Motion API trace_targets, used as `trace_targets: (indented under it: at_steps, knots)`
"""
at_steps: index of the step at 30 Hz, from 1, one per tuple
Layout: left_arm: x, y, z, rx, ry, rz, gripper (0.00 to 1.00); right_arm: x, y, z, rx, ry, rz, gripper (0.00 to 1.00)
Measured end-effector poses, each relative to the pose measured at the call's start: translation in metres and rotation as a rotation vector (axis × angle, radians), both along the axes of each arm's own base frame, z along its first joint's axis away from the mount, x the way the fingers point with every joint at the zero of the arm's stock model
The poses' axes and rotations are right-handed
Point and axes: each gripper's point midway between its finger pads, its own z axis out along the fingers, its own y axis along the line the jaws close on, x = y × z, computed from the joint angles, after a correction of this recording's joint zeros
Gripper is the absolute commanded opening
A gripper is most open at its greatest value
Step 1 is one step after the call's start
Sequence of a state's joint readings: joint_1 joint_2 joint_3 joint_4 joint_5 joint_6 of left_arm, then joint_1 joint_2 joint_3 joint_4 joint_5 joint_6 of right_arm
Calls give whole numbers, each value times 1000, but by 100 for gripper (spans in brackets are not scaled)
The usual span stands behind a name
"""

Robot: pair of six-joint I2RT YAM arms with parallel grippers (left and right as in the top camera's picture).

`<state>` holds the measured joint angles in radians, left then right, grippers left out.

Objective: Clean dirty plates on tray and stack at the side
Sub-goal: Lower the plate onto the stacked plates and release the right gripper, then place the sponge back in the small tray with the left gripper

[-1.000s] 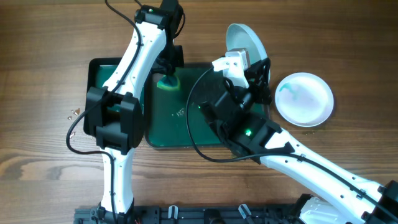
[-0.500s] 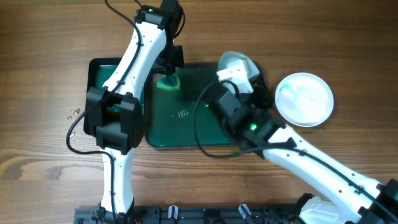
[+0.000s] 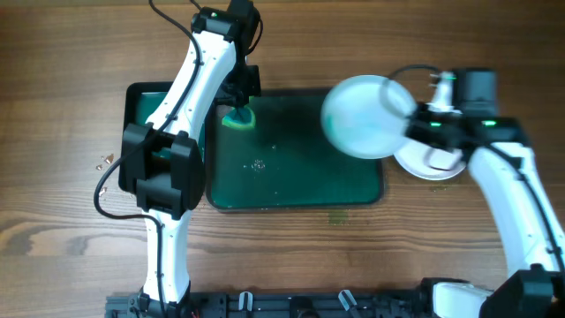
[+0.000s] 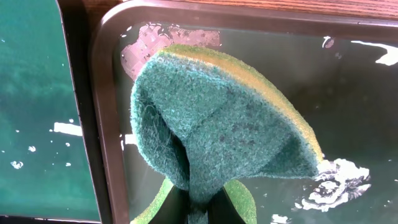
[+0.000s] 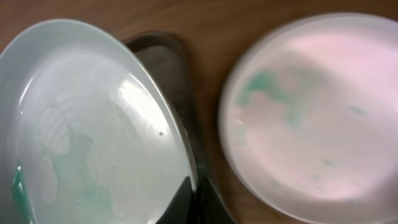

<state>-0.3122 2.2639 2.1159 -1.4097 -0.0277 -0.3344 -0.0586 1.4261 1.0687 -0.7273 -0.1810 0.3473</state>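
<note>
Left tool (image 4: 198,200) clamped on sponge (image 4: 217,124) at tray (image 3: 291,187) corner; right tool (image 5: 195,200) clamped on plate (image 5: 87,124) rim.

Sponge (image 3: 237,117) in tray (image 3: 291,177) back-left; held plate (image 3: 364,117) above right end; second plate (image 3: 431,168) further right.

overhead cam: fixed above, looks straight down, far enough to take in a wide stretch of table (image 3: 62,62) w/ the tray (image 3: 291,185) mid-frame. left wrist cam: v. close, tilted down onto the sponge (image 4: 217,124) at the tray's corner rim; overhead shows that same spot, top left of the tray. right wrist cam: close, blurry, faces down on a held plate (image 5: 81,124) & a second plate (image 5: 311,112) on the wood; both show in overhead, right of centre.
</note>
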Motion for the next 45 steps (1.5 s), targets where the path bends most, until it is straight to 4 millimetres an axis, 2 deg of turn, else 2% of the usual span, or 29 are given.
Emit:
trace_targets:
  at_steps: [2,7,10,14,15,16,17,19,21,22,25,29,33,37,39,41,45]
  knots:
    - [0,0,0,0,0,0,4,-10,-36,-4,17,39,-107,4]
    - [0,0,0,0,0,0,4,-32,-101,-18,-50,93,-313,4]
    - [0,0,0,0,0,0,4,-45,-117,-39,-100,122,-381,4]
    - [0,0,0,0,0,0,4,-50,-123,-61,-134,115,-410,4]
    - [0,0,0,0,0,0,4,-54,-124,-70,-148,120,-420,10]
    - [0,0,0,0,0,0,4,-55,-126,-74,-158,113,-429,22]
    - [0,0,0,0,0,0,4,-55,-127,-76,-159,116,-435,34]
    - [0,0,0,0,0,0,4,-54,-129,-79,-166,114,-443,52]
    - [0,0,0,0,0,0,4,-50,-130,-80,-169,100,-437,65]
    - [0,0,0,0,1,0,4,-48,-130,-79,-169,89,-431,67]
    - [-4,3,0,6,18,-3,4,-48,-124,-76,-143,112,-399,71]
    - [-10,23,2,18,59,24,4,-26,-114,-42,-71,65,-332,75]
    - [-9,65,20,12,49,113,4,3,-88,7,59,-52,-181,76]
    - [-15,112,45,12,30,143,4,2,-70,12,133,-52,-111,76]
    - [-11,136,48,22,3,147,4,0,-63,12,150,-47,-87,76]
    - [-5,153,41,30,-22,148,4,1,-57,13,152,-47,-60,76]
    - [-5,183,2,32,-14,154,4,1,-42,12,143,-42,-6,76]
